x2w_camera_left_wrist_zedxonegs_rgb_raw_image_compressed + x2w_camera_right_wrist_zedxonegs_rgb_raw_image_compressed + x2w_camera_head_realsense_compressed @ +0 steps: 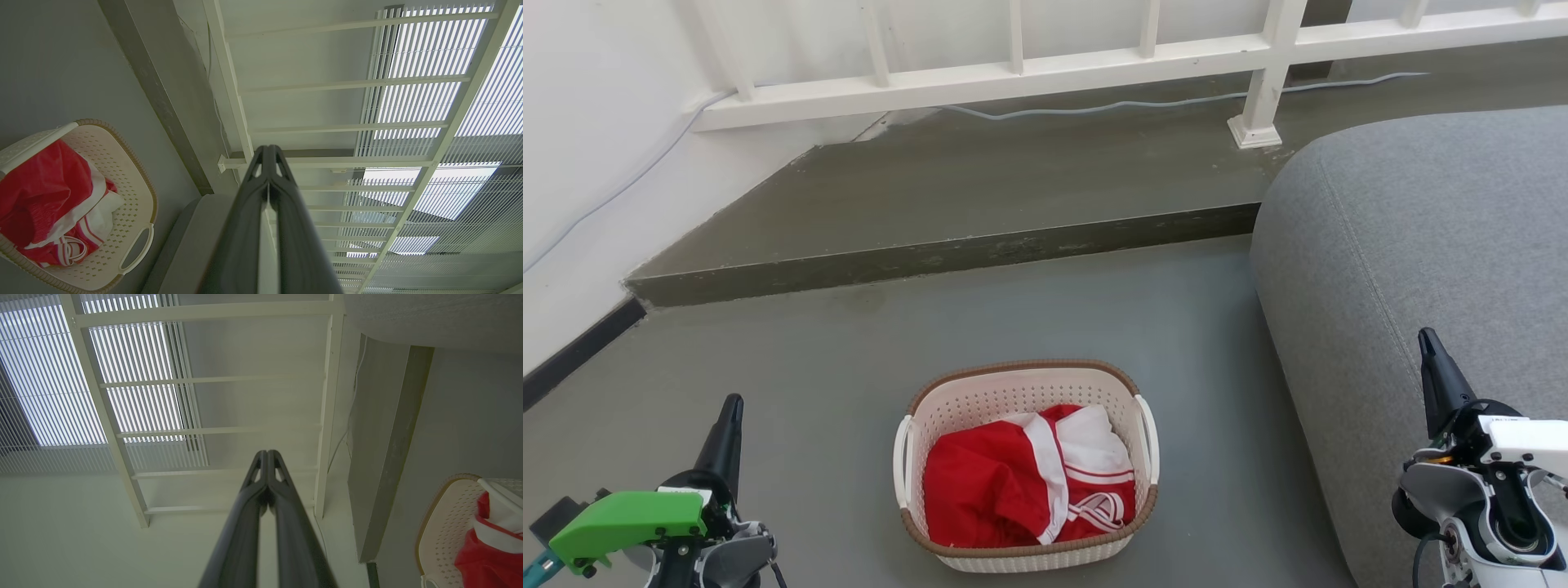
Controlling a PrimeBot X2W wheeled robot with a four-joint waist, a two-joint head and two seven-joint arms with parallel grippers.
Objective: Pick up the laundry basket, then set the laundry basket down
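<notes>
even daylight thru blinds (135, 379), soft shadows, wrist views fisheye-bent.

laundry basket (1021, 392): cream, perforated, brown rim | garment (1013, 482): red, white stripes | sofa (1421, 245): grey

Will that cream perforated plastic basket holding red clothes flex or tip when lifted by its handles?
Probably stiff: the cream perforated plastic laundry basket keeps a moulded shape. Likely light: just a red-and-white garment inside. Gripping both white side handles should limit tipping.
</notes>
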